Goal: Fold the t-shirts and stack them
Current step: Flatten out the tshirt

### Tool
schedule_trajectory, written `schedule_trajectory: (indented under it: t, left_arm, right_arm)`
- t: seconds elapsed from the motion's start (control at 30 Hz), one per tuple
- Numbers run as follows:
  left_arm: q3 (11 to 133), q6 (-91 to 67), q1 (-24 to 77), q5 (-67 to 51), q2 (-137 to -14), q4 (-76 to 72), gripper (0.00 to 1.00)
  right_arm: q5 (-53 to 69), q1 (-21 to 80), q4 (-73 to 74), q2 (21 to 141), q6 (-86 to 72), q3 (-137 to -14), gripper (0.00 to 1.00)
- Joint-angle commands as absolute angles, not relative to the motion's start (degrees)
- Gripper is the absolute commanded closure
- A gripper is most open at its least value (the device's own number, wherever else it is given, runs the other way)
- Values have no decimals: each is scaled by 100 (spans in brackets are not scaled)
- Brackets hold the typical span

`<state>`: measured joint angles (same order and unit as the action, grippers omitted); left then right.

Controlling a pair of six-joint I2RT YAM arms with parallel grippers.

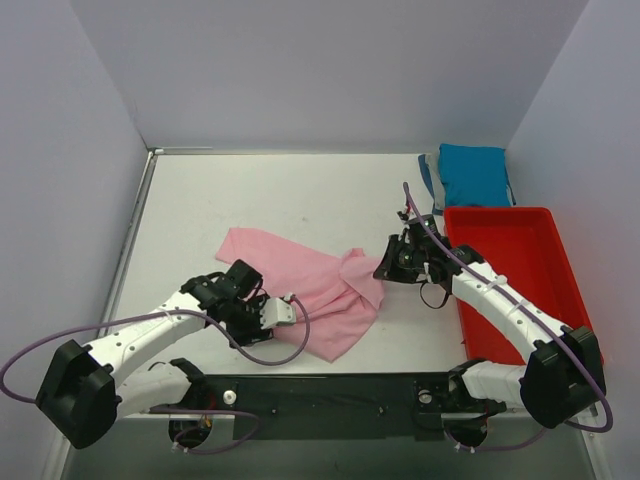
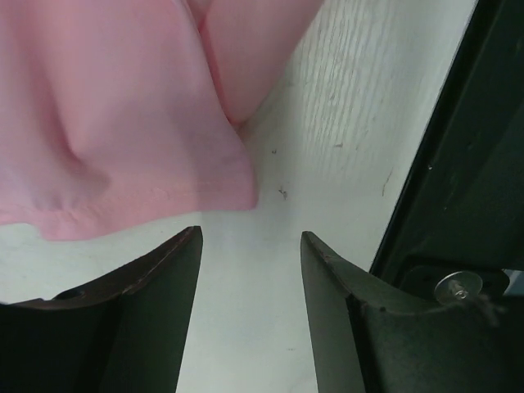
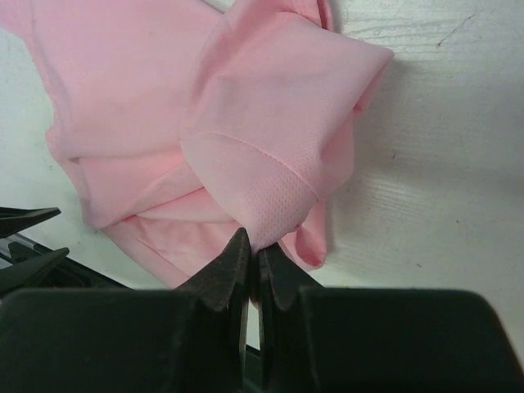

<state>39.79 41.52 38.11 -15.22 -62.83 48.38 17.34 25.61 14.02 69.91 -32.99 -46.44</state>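
The light pink t-shirt (image 1: 315, 285) lies crumpled in the middle of the white table. My right gripper (image 1: 383, 272) is shut on a hemmed edge of the pink shirt (image 3: 262, 172) at its right side, with the cloth pinched between the fingertips. My left gripper (image 1: 283, 310) is open and empty, low over the table just off the shirt's near edge (image 2: 123, 155). The teal blue t-shirt (image 1: 473, 175) lies folded at the far right corner, behind the tray.
A red plastic tray (image 1: 515, 280) stands along the right side, under my right arm. The black mounting rail (image 1: 320, 400) runs along the near edge and shows in the left wrist view (image 2: 458, 205). Grey walls enclose the table.
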Motion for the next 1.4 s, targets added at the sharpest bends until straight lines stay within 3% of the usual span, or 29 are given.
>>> schedule_trajectory:
  t: [0.0,0.43,0.5,0.53,0.57,0.6,0.73,0.77,0.87,1.17,1.37]
  left_arm:
    - [3727,4113,3841,-1082,-6372,4360,38]
    - [3446,3657,4192,-1142,-7321,3252,39]
    - [3410,3665,4236,-1169,-7304,3269,48]
    - [3401,3682,4245,-1169,-7295,3278,64]
    - [3384,3709,4245,-1134,-7278,3287,72]
    - [3384,3744,4245,-1099,-7269,3313,100]
    - [3646,4006,4201,-100,-7033,3419,100]
    - [3882,4243,4088,599,-6866,3436,100]
    - [4926,4718,3534,1264,-6592,3489,100]
    - [9389,5141,2848,1705,-7022,4481,100]
    - [10923,5151,2848,1925,-7093,4746,100]
  right_arm:
    - [1626,2575,1327,6908,-3270,-4658,100]
    - [1406,2487,1512,6689,-3191,-4667,100]
    - [1380,2461,1556,6671,-3164,-4711,100]
    - [1371,2435,1582,6671,-3147,-4737,100]
    - [1371,2426,1591,6662,-3138,-4755,100]
    - [1371,2400,1634,6645,-3112,-4798,100]
    - [1415,2242,1836,6522,-3041,-5061,100]
    - [1459,2137,2011,6408,-2998,-5271,100]
    - [1249,2101,2416,6293,-2716,-6001,100]
    - [1011,2074,3366,6319,-2066,-8670,100]
    - [1037,2092,3410,5811,-2109,-9606,100]
